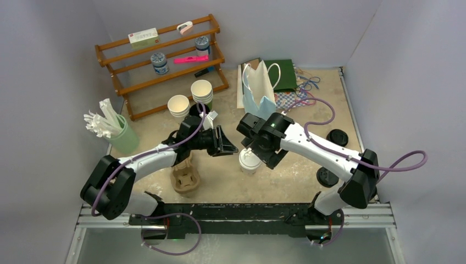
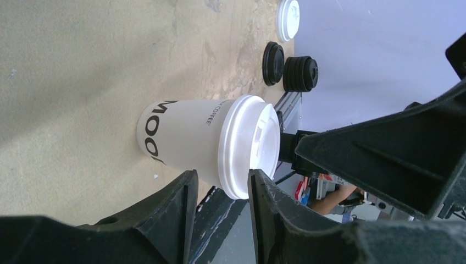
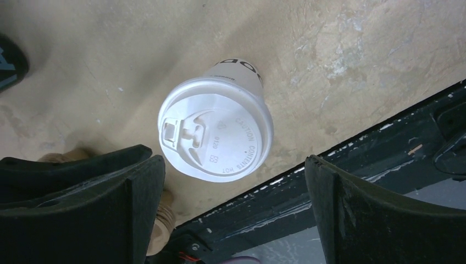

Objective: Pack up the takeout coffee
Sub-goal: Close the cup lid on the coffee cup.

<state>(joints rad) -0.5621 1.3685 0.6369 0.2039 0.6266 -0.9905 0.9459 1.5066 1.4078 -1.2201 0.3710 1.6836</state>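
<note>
The cream-white cup with its white lid point(image 1: 249, 160) stands upright on the table between both arms. My left gripper point(image 1: 225, 144) is open just left of it. In the left wrist view the cup point(image 2: 203, 144) lies just beyond my left gripper point(image 2: 222, 217), the lid rim near the fingertips, and nothing is held. My right gripper point(image 1: 254, 153) hovers over the cup, open wide. In the right wrist view the lid point(image 3: 215, 135) shows beyond my right gripper point(image 3: 233, 203), which holds nothing. The black cup is not clearly visible. The brown pulp carrier point(image 1: 185, 177) lies under the left arm.
Stacked lidless cream cups point(image 1: 201, 91) and a wooden rack point(image 1: 159, 60) stand at the back left. A light blue paper bag point(image 1: 259, 91) stands at the back centre. Loose black lids point(image 1: 337, 137) lie at the right. A green cup of stirrers point(image 1: 123, 137) stands at the left.
</note>
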